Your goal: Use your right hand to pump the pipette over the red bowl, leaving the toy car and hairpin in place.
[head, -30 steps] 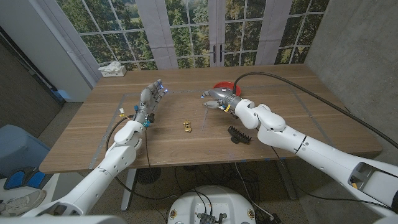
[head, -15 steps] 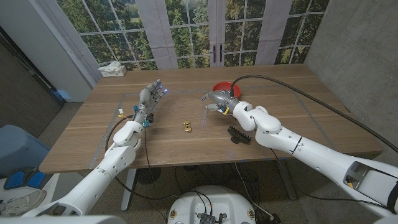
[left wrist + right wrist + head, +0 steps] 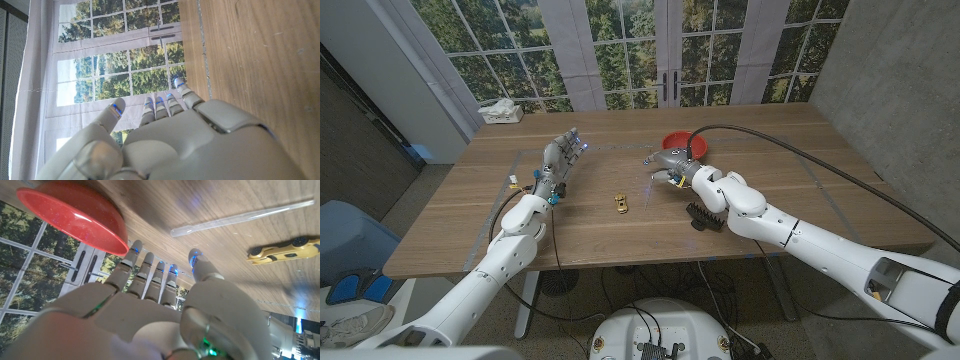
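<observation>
The red bowl [image 3: 680, 142] stands at the table's far middle, and its underside and rim show in the right wrist view [image 3: 75, 217]. My right hand [image 3: 672, 167] hovers just in front of the bowl, fingers apart and holding nothing [image 3: 150, 310]. The clear pipette [image 3: 240, 219] lies on the wood beyond those fingertips, untouched. Next to it is the yellow toy car [image 3: 282, 249], which sits mid-table [image 3: 620, 202]. The black hairpin [image 3: 703, 216] lies beside my right forearm. My left hand [image 3: 563, 160] stands upright on the left, fingers apart and empty [image 3: 165, 140].
A white tissue box [image 3: 501, 111] sits at the table's far left corner. A small object [image 3: 513, 181] lies on the wood beside my left wrist. Windows and a curtain stand behind the table. A grey wall runs along the right side.
My right hand has come down a little toward the table, uncovering more of the red bowl. The left hand, car and hairpin have not moved.
</observation>
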